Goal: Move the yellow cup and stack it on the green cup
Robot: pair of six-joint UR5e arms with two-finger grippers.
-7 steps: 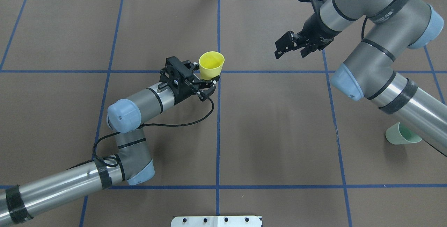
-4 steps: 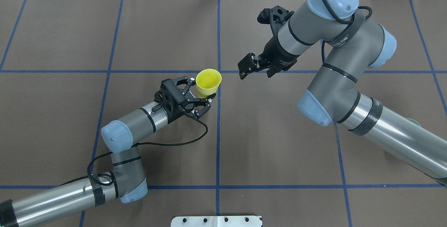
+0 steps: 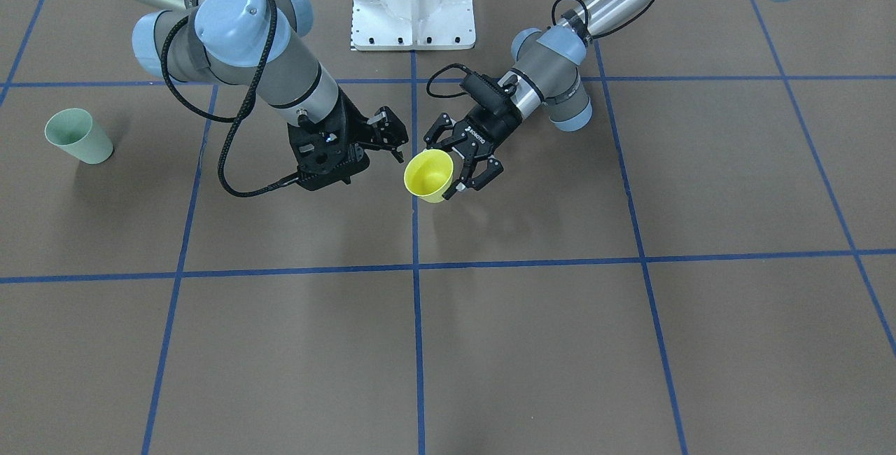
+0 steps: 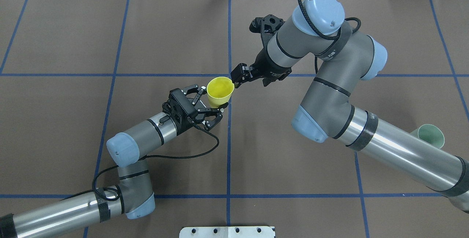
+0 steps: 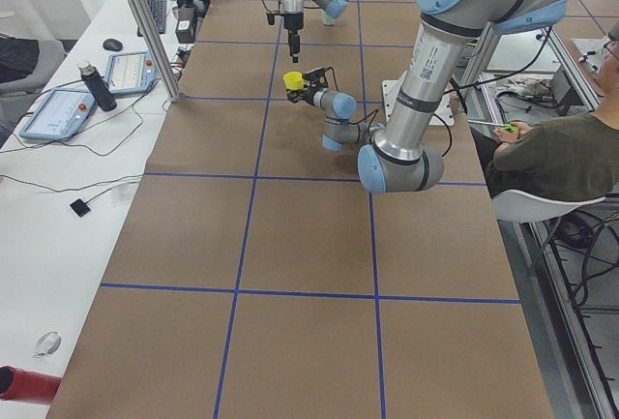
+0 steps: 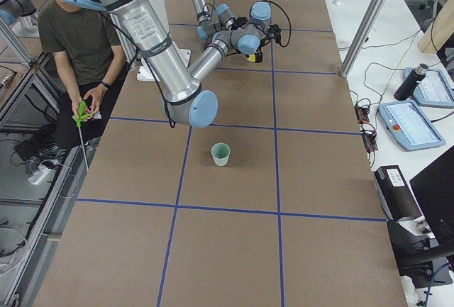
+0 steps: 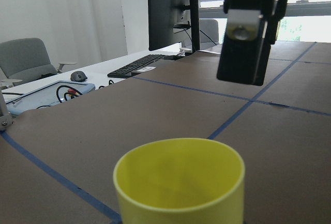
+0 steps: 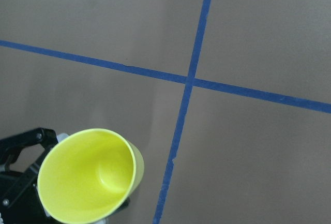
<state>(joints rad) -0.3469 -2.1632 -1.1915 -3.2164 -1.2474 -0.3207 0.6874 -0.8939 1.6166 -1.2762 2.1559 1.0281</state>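
While the overhead view hides part of the green cup [image 4: 433, 136] behind the right arm [image 4: 384, 146], the front-facing and right-side views show it whole. It stands upright, rim up, alone on the table [image 3: 560, 336], well apart from both grippers.

Left gripper [image 4: 211, 101]: fingers clamped on the lower wall of the yellow cup [image 4: 220, 89], carrying it mouth up and slightly tilted above the table. It is near a crossing of blue tape lines [image 4: 229, 150].

Right gripper [image 4: 253, 78]: points down, fingers parted, nothing between them. In the overhead view one finger seems to meet the cup's rim. The left wrist camera corrects that: the finger hangs beyond and higher than the rim, with a gap.

The right wrist camera looks down into the cup: inside bare, floor round and smooth.

Yellow cup: bright, glossy, thin-walled plastic, no handle, wide round rim tapering to a narrower base. Green cup: same shape, pale mint, duller.

Table cover: matt brown sheet gridded with blue tape. Grippers black, arms grey metal with pale blue joint caps.

A seated person [image 6: 78, 45] appears in both side views.
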